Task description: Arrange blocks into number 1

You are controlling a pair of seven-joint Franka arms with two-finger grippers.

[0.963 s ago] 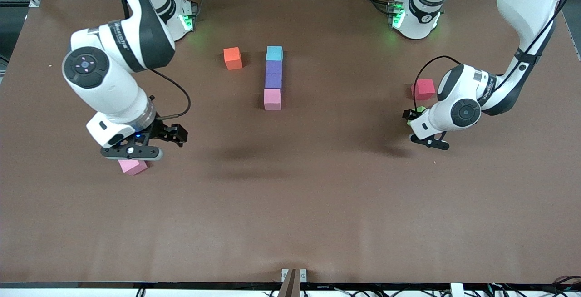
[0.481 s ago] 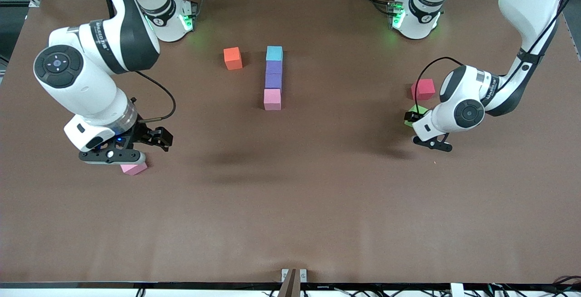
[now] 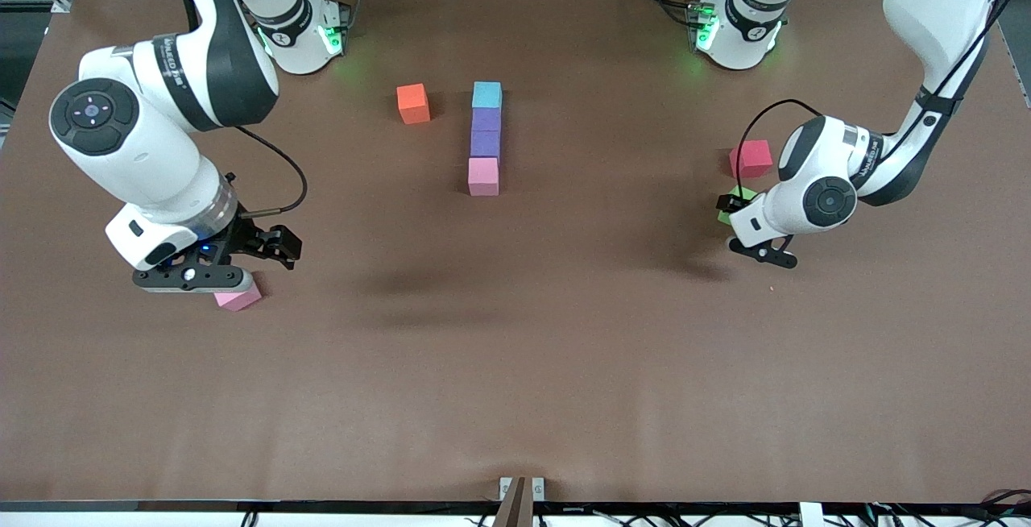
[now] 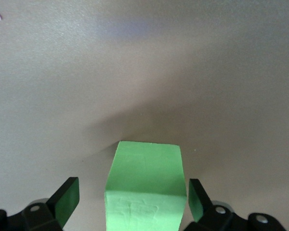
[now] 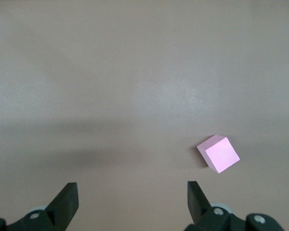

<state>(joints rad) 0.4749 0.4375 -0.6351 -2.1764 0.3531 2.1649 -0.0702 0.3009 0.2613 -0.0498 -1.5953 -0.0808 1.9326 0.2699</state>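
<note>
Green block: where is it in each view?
Front view: green block on the table, under the left pincer, nearer the camera than the red block.
Left wrist view: green block between the open fingers.
Right wrist view: not in it.
Shared landmark: left pincer.

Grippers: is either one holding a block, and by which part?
Neither. The left gripper stands open around the green block; the right gripper is open and empty.
</note>
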